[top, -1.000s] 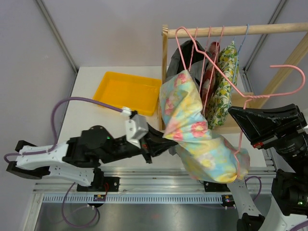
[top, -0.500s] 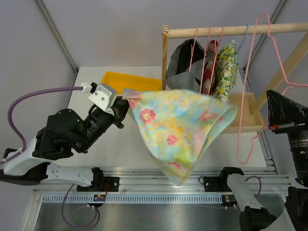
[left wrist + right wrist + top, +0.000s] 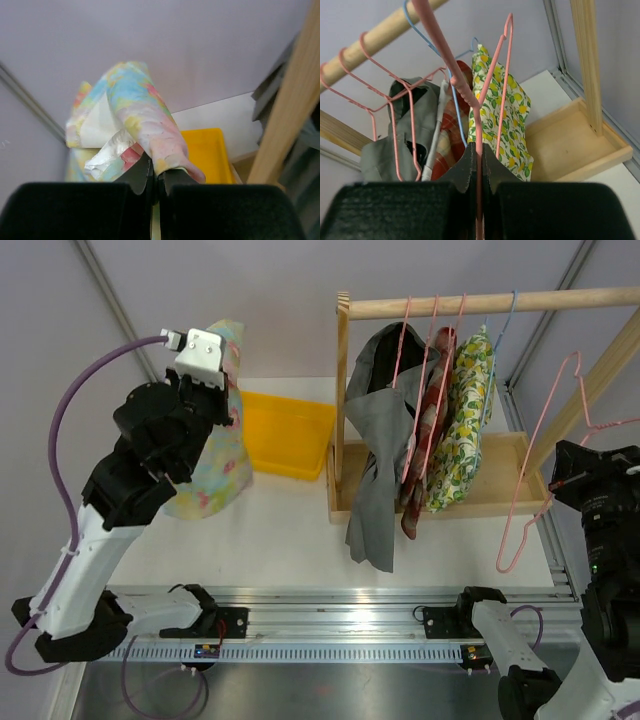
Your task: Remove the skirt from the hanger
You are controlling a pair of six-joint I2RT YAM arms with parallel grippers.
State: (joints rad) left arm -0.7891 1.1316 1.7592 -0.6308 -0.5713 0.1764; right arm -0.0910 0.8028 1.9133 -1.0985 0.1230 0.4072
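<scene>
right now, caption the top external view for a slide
Left gripper holds the freed floral skirt by the yellow tray; right gripper holds the bare pink hanger beside the rack.

the left arm hides much of the skirt; the skirt covers the tray's left end.

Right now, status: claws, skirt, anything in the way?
Left claw shut on floral skirt, raised beside yellow tray. Right claw shut on bare pink hanger. Skirt off hanger. Clothes rack stands between them.
</scene>
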